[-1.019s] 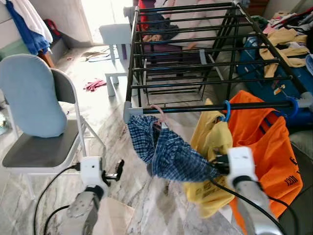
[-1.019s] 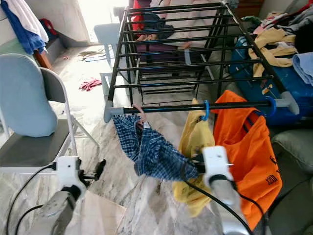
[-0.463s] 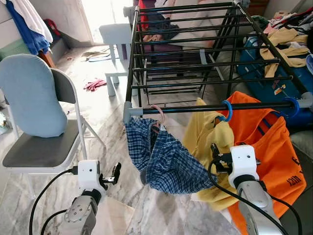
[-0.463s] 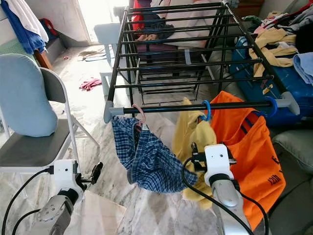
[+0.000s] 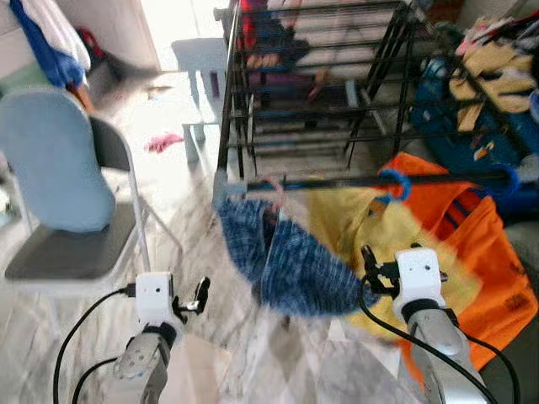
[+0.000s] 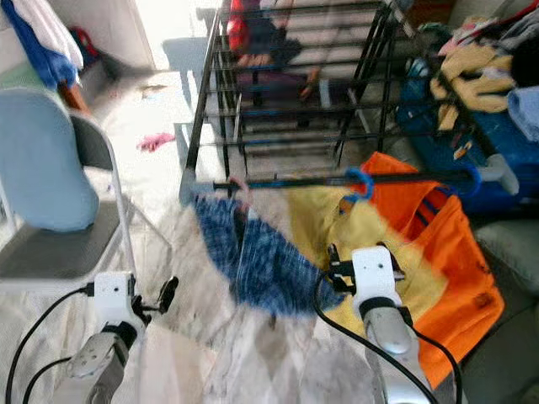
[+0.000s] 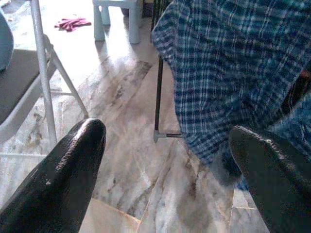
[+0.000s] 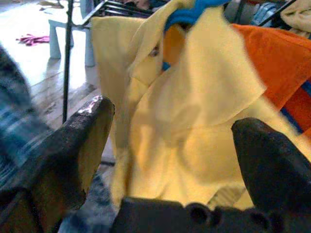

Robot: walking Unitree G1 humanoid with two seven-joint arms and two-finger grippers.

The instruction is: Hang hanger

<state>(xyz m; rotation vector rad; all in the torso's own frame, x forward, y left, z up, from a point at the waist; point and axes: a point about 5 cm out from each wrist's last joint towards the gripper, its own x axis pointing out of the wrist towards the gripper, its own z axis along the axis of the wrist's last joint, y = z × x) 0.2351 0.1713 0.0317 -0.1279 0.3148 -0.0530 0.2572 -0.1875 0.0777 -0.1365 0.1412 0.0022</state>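
A blue plaid shirt (image 5: 286, 261) hangs on a pink hanger (image 5: 274, 192) hooked over the front bar (image 5: 337, 180) of the black drying rack. Beside it a yellow shirt (image 5: 370, 231) hangs from a blue hanger hook (image 5: 392, 183), then an orange shirt (image 5: 480, 244). My right gripper (image 5: 370, 268) is open just right of the plaid shirt's hem, and the yellow shirt (image 8: 194, 107) fills the space beyond its fingers. My left gripper (image 5: 200, 296) is open and low, left of the plaid shirt (image 7: 228, 73). The head views are blurred.
A folding chair (image 5: 59, 168) with a pale blue cushion stands at the left. A white stool (image 5: 202, 67) and a pink cloth (image 5: 162, 142) are on the marble floor beyond. Piled clothes on a blue case (image 5: 472, 109) lie right of the rack.
My right gripper has drawn back from the plaid shirt's hem and stands open. The plaid and yellow shirts sway and spread on the bar. The head views have gone blurred.
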